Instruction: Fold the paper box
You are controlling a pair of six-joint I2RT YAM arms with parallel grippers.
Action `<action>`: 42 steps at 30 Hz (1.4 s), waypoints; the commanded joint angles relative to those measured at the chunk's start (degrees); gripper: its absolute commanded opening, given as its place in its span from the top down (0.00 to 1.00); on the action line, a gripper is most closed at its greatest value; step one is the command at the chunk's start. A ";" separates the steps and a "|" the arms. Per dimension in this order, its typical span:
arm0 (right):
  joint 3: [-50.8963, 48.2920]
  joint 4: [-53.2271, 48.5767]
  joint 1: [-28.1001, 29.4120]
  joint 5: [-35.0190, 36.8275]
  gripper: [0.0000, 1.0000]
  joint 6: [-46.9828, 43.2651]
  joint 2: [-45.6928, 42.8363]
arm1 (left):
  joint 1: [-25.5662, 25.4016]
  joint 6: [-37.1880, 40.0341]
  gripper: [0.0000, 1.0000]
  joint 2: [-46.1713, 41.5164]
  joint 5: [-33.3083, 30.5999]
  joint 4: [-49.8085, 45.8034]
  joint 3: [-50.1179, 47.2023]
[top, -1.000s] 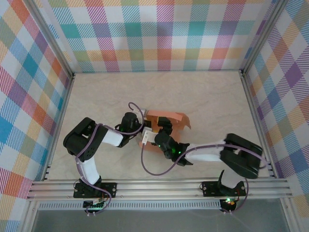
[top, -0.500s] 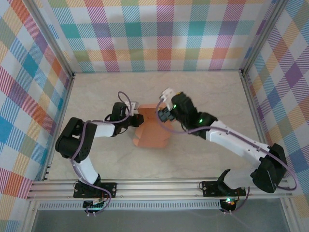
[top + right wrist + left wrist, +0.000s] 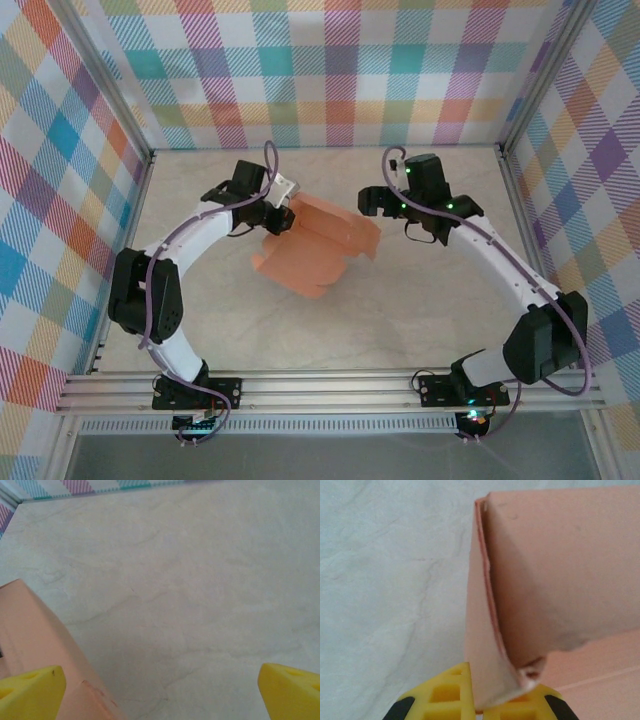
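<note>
Your paper box (image 3: 315,250) lies near the middle of the desk (image 3: 430,300), only partly formed: a creased salmon-orange card with one panel raised along a fold. Whether anything sits inside the fold, you cannot tell from overhead. Its long axis runs roughly from 8 o'clock to 2 o'clock in the overhead view, with the raised, folded end toward 2 o'clock.

Your left claw (image 3: 287,214) is at the box's 11 o'clock edge. In the left wrist view, the claw (image 3: 480,702) is clamped on a bent corner of the card (image 3: 560,570), the thin edge pinched between the yellow pads (image 3: 445,695).

Your right claw (image 3: 372,203) hovers just beside the box's 2 o'clock corner. In the right wrist view, its yellow pads (image 3: 30,690) stand wide apart with bare desk (image 3: 190,580) between them. The box's wall (image 3: 30,635) rises at the 8 o'clock side of that view.
</note>
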 commanded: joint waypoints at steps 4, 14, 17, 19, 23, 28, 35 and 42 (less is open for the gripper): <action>-1.21 -3.16 -5.05 -10.61 0.03 9.02 1.61 | -0.59 16.75 1.00 3.55 -11.57 -18.22 6.77; -3.94 -0.96 -5.35 -17.07 0.03 12.57 5.29 | -0.60 29.07 1.00 17.05 -16.25 -40.75 25.92; -5.90 2.01 -5.36 -21.02 0.04 16.04 7.47 | -1.01 29.76 1.00 22.03 -17.93 -45.28 30.95; -7.44 4.88 -5.36 -23.90 0.05 18.43 9.03 | -1.74 29.62 1.00 24.89 -20.29 -46.56 33.19; -10.53 9.31 -5.27 -27.17 0.06 22.35 11.20 | -4.28 27.84 1.00 26.59 -27.71 -41.08 32.38; -12.09 10.70 -5.32 -27.62 0.06 22.86 11.81 | -7.63 27.23 1.00 28.26 -32.90 -37.84 31.44; -12.50 10.16 -5.27 -27.13 0.06 21.45 11.71 | -9.37 23.74 1.00 34.15 -39.63 -39.27 33.20; -13.32 10.77 -5.35 -27.39 0.06 21.03 12.06 | -11.73 22.62 1.00 37.45 -44.91 -38.33 33.04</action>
